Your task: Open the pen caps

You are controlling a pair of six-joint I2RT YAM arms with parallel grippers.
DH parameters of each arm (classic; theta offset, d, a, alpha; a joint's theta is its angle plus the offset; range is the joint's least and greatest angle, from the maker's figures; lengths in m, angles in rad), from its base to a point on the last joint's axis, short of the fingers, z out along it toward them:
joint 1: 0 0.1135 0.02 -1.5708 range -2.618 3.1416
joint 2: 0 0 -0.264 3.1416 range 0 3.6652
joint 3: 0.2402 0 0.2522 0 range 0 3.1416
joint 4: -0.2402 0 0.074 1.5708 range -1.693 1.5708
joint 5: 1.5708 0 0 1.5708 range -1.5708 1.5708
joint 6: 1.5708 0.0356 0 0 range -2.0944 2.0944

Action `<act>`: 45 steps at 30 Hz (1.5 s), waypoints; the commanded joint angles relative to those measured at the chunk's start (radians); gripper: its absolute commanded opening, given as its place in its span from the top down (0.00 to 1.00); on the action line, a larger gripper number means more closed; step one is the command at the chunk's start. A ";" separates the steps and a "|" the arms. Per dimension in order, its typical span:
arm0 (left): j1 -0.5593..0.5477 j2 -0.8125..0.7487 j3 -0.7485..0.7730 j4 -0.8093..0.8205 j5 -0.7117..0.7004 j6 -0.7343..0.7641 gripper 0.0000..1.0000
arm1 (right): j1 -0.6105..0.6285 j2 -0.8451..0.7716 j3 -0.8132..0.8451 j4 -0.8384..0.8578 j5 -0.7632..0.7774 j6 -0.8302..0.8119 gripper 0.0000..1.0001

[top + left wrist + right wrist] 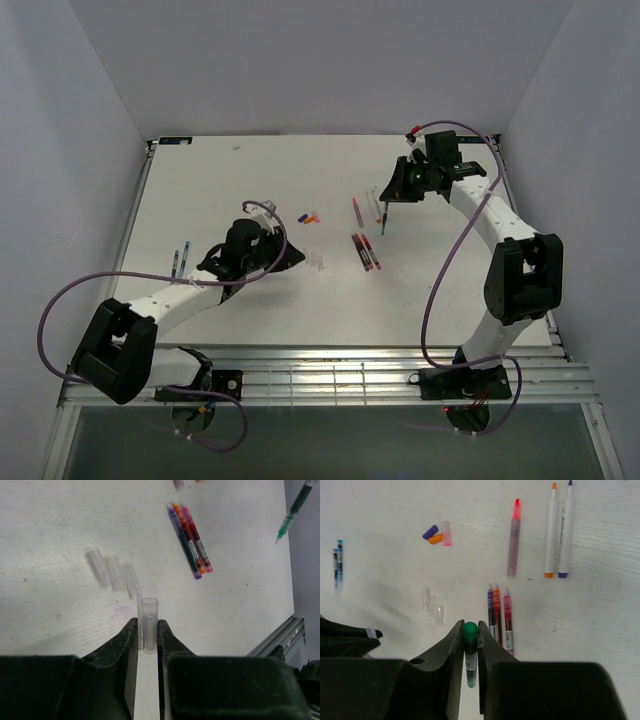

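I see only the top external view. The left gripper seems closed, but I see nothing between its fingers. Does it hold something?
Observer: Yes. In the left wrist view, the left gripper is shut on a clear cap, which stands upright between the fingers.
Operator: The right gripper holds a thin dark pen. Which colour is it?
Observer: Green. In the right wrist view, the right gripper is shut on the green pen, with its round green end toward the camera.
Operator: How many loose clear caps lie near the left gripper?
Observer: Three clear caps lie side by side on the table, just ahead of the fingers.
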 commanded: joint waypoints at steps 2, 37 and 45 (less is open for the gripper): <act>0.088 0.070 0.065 -0.001 -0.011 0.049 1.00 | -0.006 0.098 0.113 -0.250 0.096 -0.201 0.92; 0.214 0.494 0.134 0.262 0.289 0.012 0.73 | -0.011 0.281 -0.080 -0.043 0.124 -0.246 0.89; 0.214 0.502 0.106 0.277 0.283 0.006 0.65 | -0.009 0.281 -0.102 -0.016 0.103 -0.237 0.82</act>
